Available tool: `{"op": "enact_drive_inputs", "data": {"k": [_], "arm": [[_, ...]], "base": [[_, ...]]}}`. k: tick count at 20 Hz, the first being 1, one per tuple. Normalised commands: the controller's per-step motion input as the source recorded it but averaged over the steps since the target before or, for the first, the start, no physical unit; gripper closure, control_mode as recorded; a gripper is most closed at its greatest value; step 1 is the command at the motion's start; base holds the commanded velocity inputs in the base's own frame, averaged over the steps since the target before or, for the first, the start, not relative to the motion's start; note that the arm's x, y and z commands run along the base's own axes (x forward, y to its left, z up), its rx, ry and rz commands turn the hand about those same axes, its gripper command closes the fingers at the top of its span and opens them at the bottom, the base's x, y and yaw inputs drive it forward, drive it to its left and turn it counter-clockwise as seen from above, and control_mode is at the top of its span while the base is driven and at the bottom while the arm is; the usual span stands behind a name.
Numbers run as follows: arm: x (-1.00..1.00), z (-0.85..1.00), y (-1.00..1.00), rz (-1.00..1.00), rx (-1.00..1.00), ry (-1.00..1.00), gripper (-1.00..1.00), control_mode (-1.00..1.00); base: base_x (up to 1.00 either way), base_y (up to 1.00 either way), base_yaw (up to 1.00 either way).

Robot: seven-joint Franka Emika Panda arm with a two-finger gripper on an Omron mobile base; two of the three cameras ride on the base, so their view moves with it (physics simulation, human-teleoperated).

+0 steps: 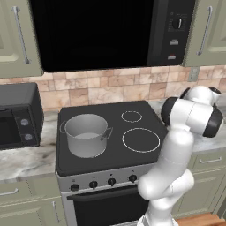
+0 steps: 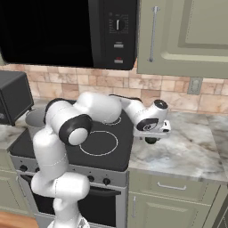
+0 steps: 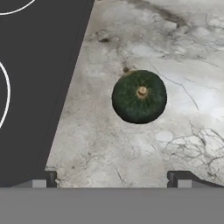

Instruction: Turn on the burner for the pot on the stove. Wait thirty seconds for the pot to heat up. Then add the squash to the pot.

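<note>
Fingertips (image 3: 41, 179) of the gripper (image 3: 113, 178) stand nearest the hand camera, one at each lower corner of that view; we read the jaws as wide apart with nothing between them. Beyond them, on the marble counter (image 3: 144, 148), we see one squash (image 3: 139, 96). It is round, so we find no long axis; its pale stem faces straight up at the camera, and it sits just beside the stove (image 3: 39, 87) edge without touching it. Between the tips and the squash lies bare counter.

In the right base view we see the gripper (image 2: 152, 140) hanging over the counter (image 2: 187, 147) right of the stove (image 2: 111, 147), pointing down. The squash itself is partly hidden by the hand there.

In the left base view we count one pot (image 1: 86, 134), upright on the front left of the stove (image 1: 110, 132), mouth up, its two loop handles set to left and right. The burner (image 1: 77, 161) beneath it is covered by the pot's base. We count two white rings on the glass: a large ring (image 1: 141, 140) at front right and a small ring (image 1: 131, 116) behind it. Four black knobs (image 1: 111, 181) show along the silver front panel. One toaster oven (image 1: 17, 117) stands on the counter left of the stove, and one microwave (image 1: 110, 31) hangs above it.
</note>
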Motion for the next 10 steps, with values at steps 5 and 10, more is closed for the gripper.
{"op": "enact_drive_inputs", "data": {"k": [5, 10], "arm": [[0.25, -0.21, -0.13, 0.00, 0.00, 0.02, -1.00, -1.00], [0.35, -0.11, -0.04, 0.01, 0.00, 0.00, -1.00, -1.00]], "base": [[0.00, 0.00, 0.00], [0.00, 0.00, 0.00]]}}
